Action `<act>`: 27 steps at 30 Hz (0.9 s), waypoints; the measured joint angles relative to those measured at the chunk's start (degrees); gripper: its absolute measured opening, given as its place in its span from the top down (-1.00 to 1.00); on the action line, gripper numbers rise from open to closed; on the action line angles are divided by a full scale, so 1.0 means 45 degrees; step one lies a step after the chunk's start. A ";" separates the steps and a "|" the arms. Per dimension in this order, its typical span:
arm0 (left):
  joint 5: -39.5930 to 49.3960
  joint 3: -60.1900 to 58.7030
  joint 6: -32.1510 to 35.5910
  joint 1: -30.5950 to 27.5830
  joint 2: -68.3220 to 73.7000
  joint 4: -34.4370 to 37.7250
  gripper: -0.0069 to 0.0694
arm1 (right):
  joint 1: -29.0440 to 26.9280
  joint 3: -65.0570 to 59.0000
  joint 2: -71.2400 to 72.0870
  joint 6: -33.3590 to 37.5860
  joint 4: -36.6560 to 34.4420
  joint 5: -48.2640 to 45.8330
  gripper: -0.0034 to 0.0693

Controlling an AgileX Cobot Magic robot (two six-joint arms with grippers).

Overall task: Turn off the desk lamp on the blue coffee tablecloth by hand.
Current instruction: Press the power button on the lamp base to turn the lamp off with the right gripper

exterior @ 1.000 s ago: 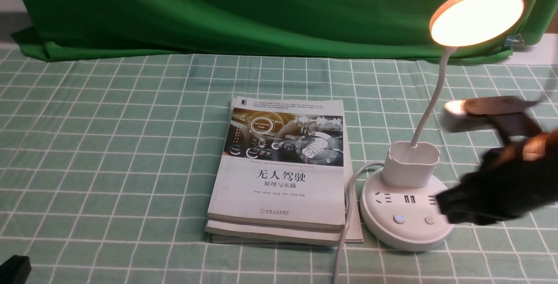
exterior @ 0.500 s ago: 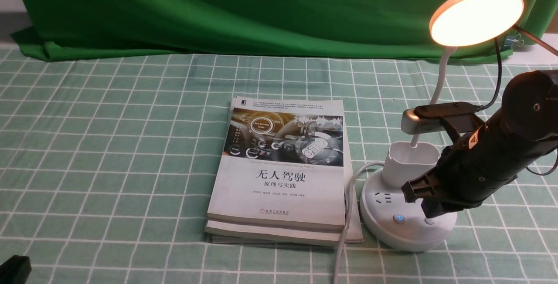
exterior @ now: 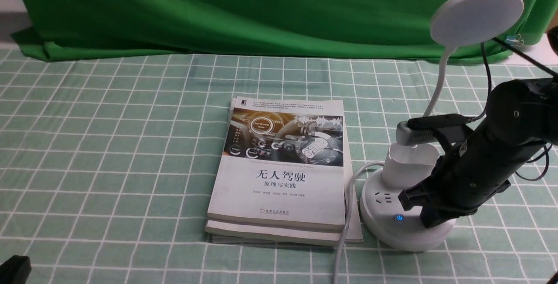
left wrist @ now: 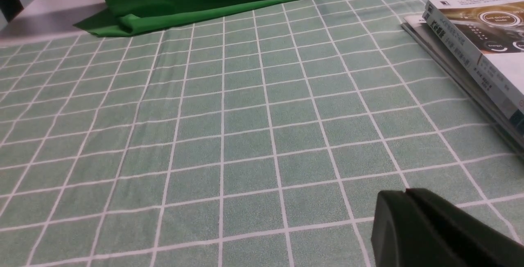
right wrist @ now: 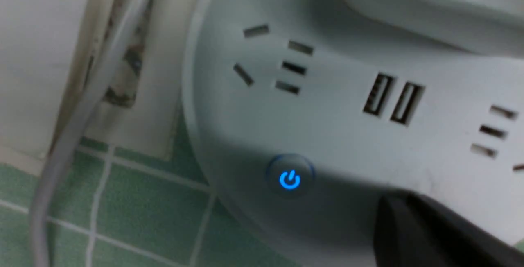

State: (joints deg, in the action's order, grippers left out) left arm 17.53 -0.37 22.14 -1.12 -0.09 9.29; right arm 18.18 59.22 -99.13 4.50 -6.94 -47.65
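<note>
One clenched right gripper [exterior: 431,222] presses the desk lamp [exterior: 407,168] base; a glowing blue button [exterior: 399,218] sits just beside it.

A stack of books [exterior: 279,175] lies flat near the hand [exterior: 423,212], on its left. A plain dark green cloth [exterior: 239,9] hangs draped well beyond both.

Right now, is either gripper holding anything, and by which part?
Nothing is held. The right gripper, shut, only touches the lamp base; the left gripper is shut and empty.
</note>
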 joint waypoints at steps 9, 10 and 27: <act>0.0000 0.0000 0.0000 0.0000 0.0000 0.0000 0.82 | -0.0010 -0.0051 0.0522 -0.0018 0.0013 0.0106 0.81; 0.0000 0.0000 0.0000 0.0000 0.0000 0.0000 0.82 | -0.0010 -0.0049 0.0733 -0.0018 0.0013 0.0168 0.81; 0.0000 0.0000 0.0000 0.0000 0.0000 0.0000 0.82 | -0.0015 0.0004 -0.0011 -0.0018 0.0080 0.0269 0.81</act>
State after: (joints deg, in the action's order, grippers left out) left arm 17.53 -0.37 22.14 -1.12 -0.09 9.29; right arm 18.11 59.24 -99.18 4.42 -6.58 -46.44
